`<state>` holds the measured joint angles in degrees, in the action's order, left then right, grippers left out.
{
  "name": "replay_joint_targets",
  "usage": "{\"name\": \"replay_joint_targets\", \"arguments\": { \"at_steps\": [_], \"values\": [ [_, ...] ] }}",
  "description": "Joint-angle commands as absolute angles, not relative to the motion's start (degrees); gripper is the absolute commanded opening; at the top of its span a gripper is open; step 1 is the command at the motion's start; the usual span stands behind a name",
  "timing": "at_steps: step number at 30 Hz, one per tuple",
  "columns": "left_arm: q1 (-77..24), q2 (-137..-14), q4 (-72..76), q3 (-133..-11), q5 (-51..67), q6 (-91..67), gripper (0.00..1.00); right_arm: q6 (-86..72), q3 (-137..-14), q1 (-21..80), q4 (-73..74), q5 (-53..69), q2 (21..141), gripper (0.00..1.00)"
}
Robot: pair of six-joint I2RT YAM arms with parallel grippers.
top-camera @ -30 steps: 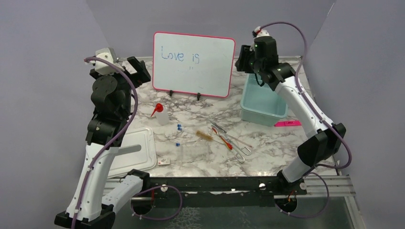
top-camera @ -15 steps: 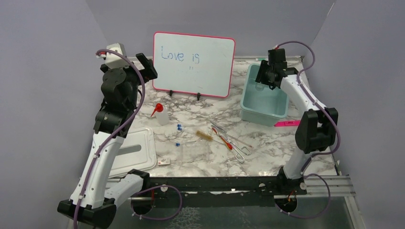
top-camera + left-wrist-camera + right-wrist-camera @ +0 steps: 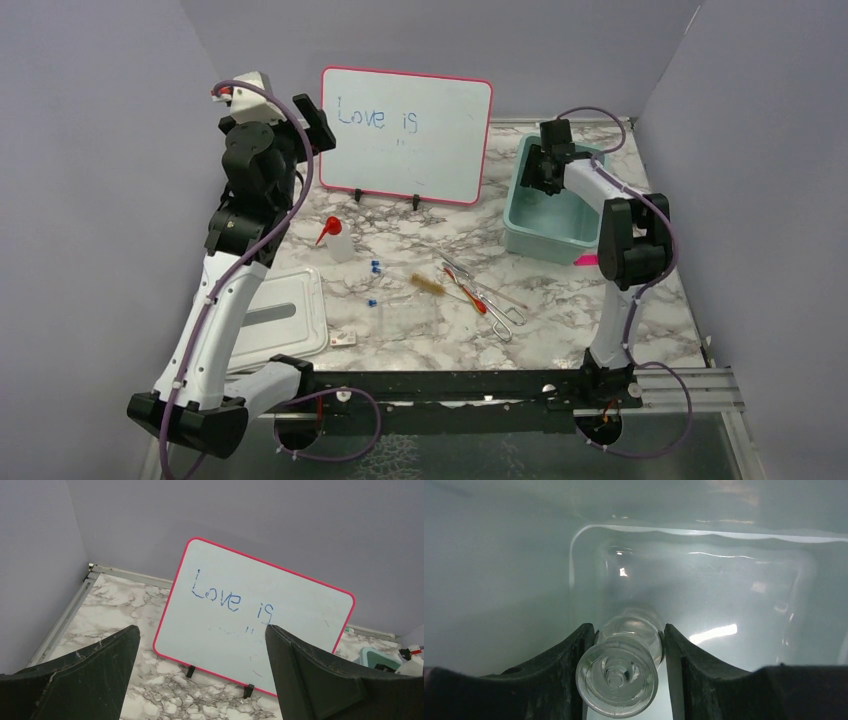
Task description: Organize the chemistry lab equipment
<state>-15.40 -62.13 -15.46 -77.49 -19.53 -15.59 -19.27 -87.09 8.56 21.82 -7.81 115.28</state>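
- The right gripper (image 3: 627, 630) is down inside the teal bin (image 3: 553, 238) at the far right, its two fingers pinching a little glass beaker (image 3: 619, 676).
- The beaker is clear, with a round flared rim and a narrower body behind it, held upright with its round end facing the wrist camera.
- The left gripper (image 3: 201, 629) hangs high at the far left with fingers spread wide, holding nothing and facing the pink-framed whiteboard (image 3: 260, 615).
- Mid-table lie the squeeze bottle (image 3: 336, 240), the metal tongs (image 3: 497, 306) and the clear rack (image 3: 408, 318).
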Motion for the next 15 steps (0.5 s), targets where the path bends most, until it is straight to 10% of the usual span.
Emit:
{"name": "replay_joint_targets", "arguments": {
  "at_steps": [1,15],
  "values": [
    [-15.6,-63.2,-13.7,-79.8,-20.6,-14.6,0.99,-17.8,-89.7,8.5,16.9,-8.3,117.7,0.35],
    [-15.6,-67.2,-13.3,-84.7,-21.9,-11.4,0.99,-14.4,-87.4,8.5,12.2,-6.2,118.4,0.58]
  ]
}}
